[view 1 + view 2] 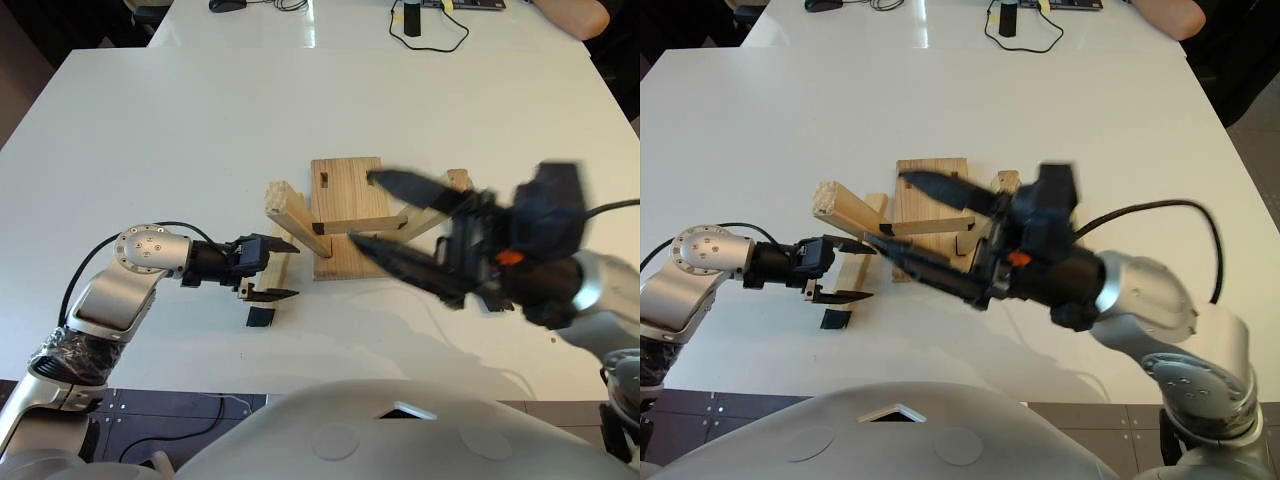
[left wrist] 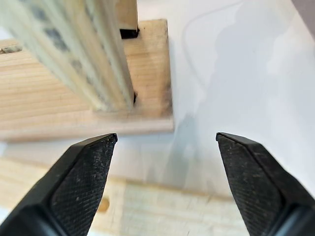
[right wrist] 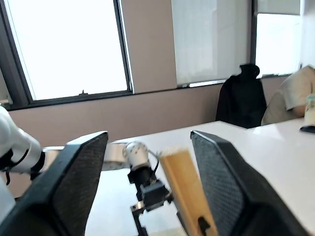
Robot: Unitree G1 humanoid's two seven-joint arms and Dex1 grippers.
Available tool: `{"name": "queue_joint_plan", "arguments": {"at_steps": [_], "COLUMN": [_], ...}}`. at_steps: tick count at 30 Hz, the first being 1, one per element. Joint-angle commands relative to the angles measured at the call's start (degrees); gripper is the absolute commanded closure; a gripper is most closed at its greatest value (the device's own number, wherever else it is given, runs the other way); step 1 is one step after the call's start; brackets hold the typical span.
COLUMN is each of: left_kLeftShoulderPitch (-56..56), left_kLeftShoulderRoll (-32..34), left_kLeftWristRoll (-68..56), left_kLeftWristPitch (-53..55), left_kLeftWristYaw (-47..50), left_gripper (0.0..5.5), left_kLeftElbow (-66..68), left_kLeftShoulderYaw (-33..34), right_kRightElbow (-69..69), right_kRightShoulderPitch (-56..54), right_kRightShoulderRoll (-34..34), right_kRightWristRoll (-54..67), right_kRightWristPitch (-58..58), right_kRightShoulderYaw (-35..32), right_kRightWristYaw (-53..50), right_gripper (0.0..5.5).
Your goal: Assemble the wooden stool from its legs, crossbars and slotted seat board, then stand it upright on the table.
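Observation:
The slotted seat board [image 1: 345,190] lies flat in the middle of the white table. A pale wooden leg [image 1: 291,211] rises from its left side, tilted, and a crossbar [image 1: 362,223] runs across the board toward another leg [image 1: 458,181] at its right. My left gripper [image 1: 282,268] hovers open just left of the board's near corner, nothing between its fingers [image 2: 82,183]. In the left wrist view the board edge [image 2: 78,115] and the leg [image 2: 81,46] stand close ahead. My right gripper [image 1: 362,210] is lifted above the board, open and empty, pointing left.
The black end of a loose wooden bar lies on the table beneath the left gripper. The bar [image 2: 162,211] lies beside the board. Cables, a black adapter [image 1: 411,17] and a mouse [image 1: 228,5] sit at the far edge.

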Motion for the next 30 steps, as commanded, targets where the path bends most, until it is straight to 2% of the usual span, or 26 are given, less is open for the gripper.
{"name": "queue_joint_plan", "arguments": {"at_steps": [1,3,5,13,16,19,24,30], "left_kLeftShoulderPitch": [-2.2,-2.6,-3.8,-7.9,-9.3,-10.4,-9.4,-9.4], "left_kLeftShoulderRoll": [-1.5,-2.5,-3.2,-3.2,-6.1,-9.3,-10.7,-13.3], "left_kLeftWristRoll": [8.7,11.7,13.7,17.2,12.1,5.4,-2.2,-3.1], "left_kLeftWristPitch": [-6.4,-8.7,-10.4,-17.6,-13.8,-5.7,5.1,11.3], "left_kLeftWristYaw": [3.0,4.6,6.3,9.0,8.7,8.8,8.4,9.5], "left_gripper": [1.76,1.76,1.76,1.76,1.76,1.76,1.76,1.76], "left_kLeftElbow": [7.4,10.6,14.2,24.5,21.7,15.4,5.3,-2.2], "left_kLeftShoulderYaw": [-3.7,-5.0,-5.7,-6.6,-5.2,-3.0,-0.7,-3.1], "right_kRightElbow": [7.5,14.3,19.7,31.6,34.3,35.7,32.3,32.7], "right_kRightShoulderPitch": [4.1,5.3,6.5,11.5,12.7,13.9,16.3,17.5], "right_kRightShoulderRoll": [-1.9,-2.0,-1.2,0.0,-0.5,-2.7,-5.3,-7.0], "right_kRightWristRoll": [-18.1,-29.0,-34.9,-44.7,-47.4,-50.5,-48.7,-50.0], "right_kRightWristPitch": [-0.3,-3.6,-6.5,-13.6,-15.3,-17.7,-18.2,-18.6], "right_kRightShoulderYaw": [11.4,18.0,21.0,19.5,18.3,16.7,12.4,8.4], "right_kRightWristYaw": [4.3,6.8,8.1,11.3,12.5,14.4,19.1,21.2], "right_gripper": [2.41,2.41,2.41,2.41,2.41,2.41,2.41,2.41]}}
